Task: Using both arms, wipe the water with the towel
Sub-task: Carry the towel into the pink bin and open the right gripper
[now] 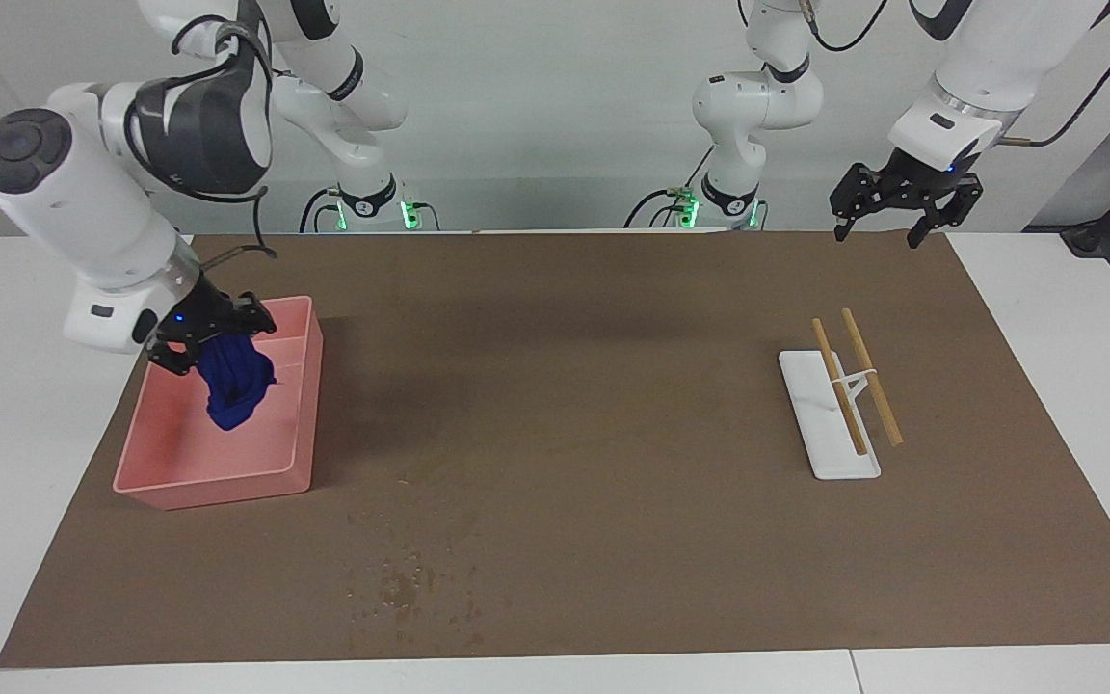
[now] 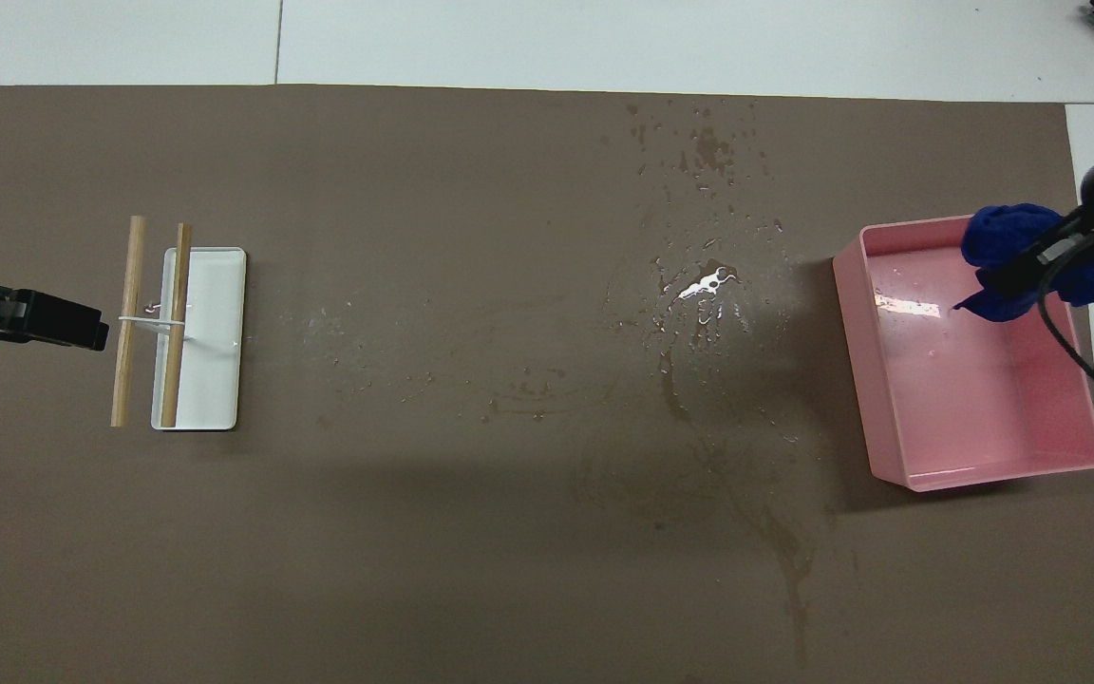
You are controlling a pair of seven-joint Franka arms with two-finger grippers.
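Taking the overhead view as a clock face with the robots at six, there are two arms, one towel, one tray, one rack and one mat. Farthest left, at about nine o'clock, the left gripper [image 1: 892, 207] [image 2: 53, 323] waits in the air over the mat's edge at the left arm's end of the table, its fingers spread wide with nothing between them. Just right of it stands the one white rack [image 1: 828, 414] [image 2: 205, 337], carrying two wooden sticks [image 1: 856, 376] [image 2: 153, 321] that lie side by side and are held up by a thin white bracket. At about three o'clock sits the one pink tray [image 1: 300, 386] [image 2: 860, 361], on the brown mat [image 1: 594, 318] [image 2: 414, 171] at the right arm's end. The right gripper [image 1: 211, 333] [image 2: 1046, 256] hangs over that tray, clamped tight on the one navy towel [image 1: 232, 381] [image 2: 1008, 242], which dangles bunched into the tray's space; whether its lower end touches the tray floor cannot be told. The water [image 1: 410, 583] [image 2: 704, 285] lies as many small droplets and dark blotches, from a glossy puddle beside the tray out toward one o'clock, where a cluster sits near the mat's edge farthest from the robots.
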